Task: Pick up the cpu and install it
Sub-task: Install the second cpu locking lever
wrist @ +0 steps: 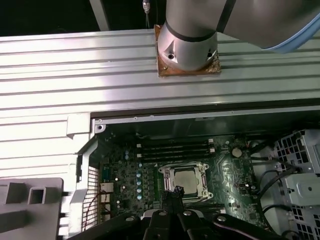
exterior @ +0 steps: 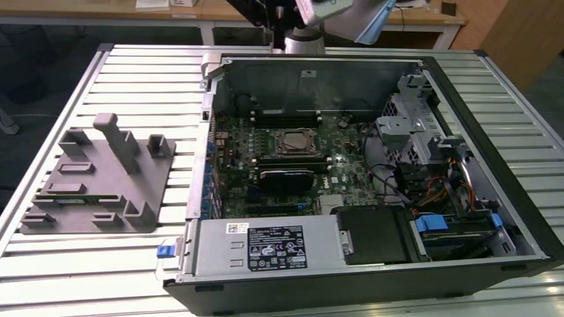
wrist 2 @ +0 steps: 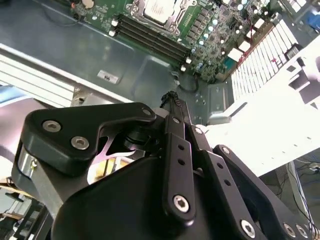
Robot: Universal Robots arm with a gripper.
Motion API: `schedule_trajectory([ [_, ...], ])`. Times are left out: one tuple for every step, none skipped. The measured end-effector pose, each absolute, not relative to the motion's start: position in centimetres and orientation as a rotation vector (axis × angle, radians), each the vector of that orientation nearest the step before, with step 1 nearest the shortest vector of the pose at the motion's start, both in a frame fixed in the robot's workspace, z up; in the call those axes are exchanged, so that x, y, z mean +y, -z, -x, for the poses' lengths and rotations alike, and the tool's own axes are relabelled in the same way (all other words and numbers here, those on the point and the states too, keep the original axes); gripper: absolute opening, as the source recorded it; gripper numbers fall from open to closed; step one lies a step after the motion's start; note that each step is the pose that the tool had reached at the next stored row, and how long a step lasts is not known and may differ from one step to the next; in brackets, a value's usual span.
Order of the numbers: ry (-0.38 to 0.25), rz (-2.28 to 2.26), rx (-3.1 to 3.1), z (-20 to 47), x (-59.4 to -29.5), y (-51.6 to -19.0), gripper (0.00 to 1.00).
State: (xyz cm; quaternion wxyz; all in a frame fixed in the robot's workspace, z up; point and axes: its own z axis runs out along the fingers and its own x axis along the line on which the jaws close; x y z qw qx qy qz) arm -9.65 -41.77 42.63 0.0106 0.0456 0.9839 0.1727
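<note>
The cpu (exterior: 291, 141) shows its pale silver top inside the metal frame of the socket on the green motherboard (exterior: 344, 173), in the open computer case (exterior: 493, 165). It appears in both wrist views, lying flat in the socket (wrist: 184, 178) (wrist 2: 159, 8). My gripper (wrist 2: 172, 100) hangs well above the case with its black fingers closed together and nothing between them. In the first wrist view the gripper (wrist: 172, 196) lines up just off the socket's edge, apart from the cpu.
The case lies on a slatted metal table (exterior: 132, 72). A grey fixture block (exterior: 97, 181) with posts and slots stands at the exterior view's left. The arm's base (wrist: 189, 40) is mounted behind the case. Drive cages and cables (exterior: 423, 152) fill the case's right side.
</note>
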Motion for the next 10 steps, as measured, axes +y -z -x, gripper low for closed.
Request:
schedule_trajectory([
  [-0.538,-0.144,3.070,9.7,-41.8,-43.1,0.11],
  [-0.538,-0.147,3.070,9.6,-41.8,-44.4,0.11],
  [-0.538,-0.149,3.069,9.7,-41.8,-44.9,0.11],
  [-0.537,-0.150,3.069,9.7,-41.8,-45.4,0.11],
  [-0.537,-0.152,3.069,9.7,-41.8,-45.8,0.11],
  [-0.537,-0.153,3.069,9.6,-41.8,-46.3,0.11],
  [-0.537,-0.154,3.069,9.6,-41.8,-46.8,0.11],
  [-0.536,-0.156,3.068,9.6,-41.7,-47.2,0.11],
  [-0.536,-0.157,3.068,9.6,-41.7,-47.8,0.11],
  [-0.536,-0.159,3.068,9.6,-41.7,-48.2,0.11],
])
